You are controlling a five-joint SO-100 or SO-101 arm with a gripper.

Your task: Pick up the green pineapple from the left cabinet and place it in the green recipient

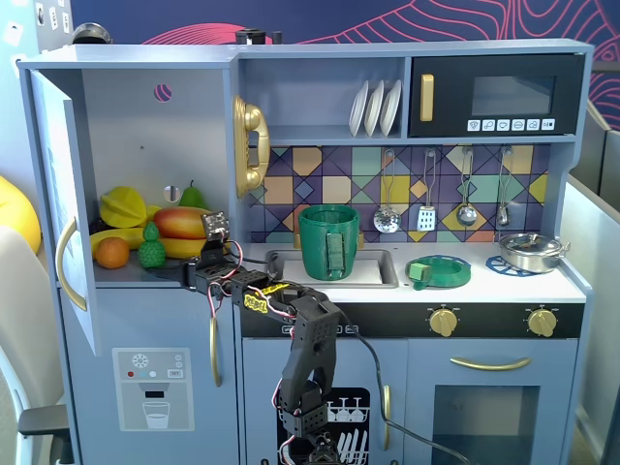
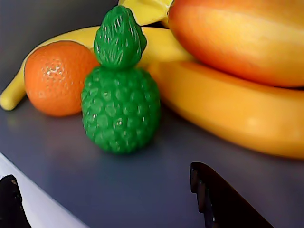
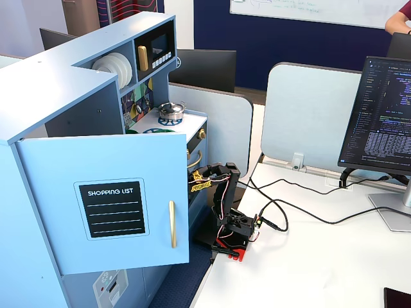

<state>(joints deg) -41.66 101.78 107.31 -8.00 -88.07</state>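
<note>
The green pineapple [image 1: 150, 247] stands upright on the shelf of the open left cabinet [image 1: 155, 126], in front of the other toy fruit. In the wrist view the pineapple [image 2: 121, 107] is straight ahead, centred between my jaws and a short way beyond the tips. My gripper [image 2: 102, 173] is open and empty, with the black fingers [image 2: 218, 199] low over the shelf's front edge. In a fixed view the gripper [image 1: 181, 271] reaches into the cabinet just right of the pineapple. The green recipient [image 1: 329, 242] stands upright in the sink, right of the cabinet.
An orange [image 2: 57, 76] sits near the pineapple's left side; bananas [image 2: 228, 109] and a mango [image 2: 242, 38] lie behind and to the right. The cabinet door [image 1: 68, 213] hangs open at left and hides the gripper in the side fixed view [image 3: 103, 199]. A flat green dish [image 1: 438, 270] sits on the counter.
</note>
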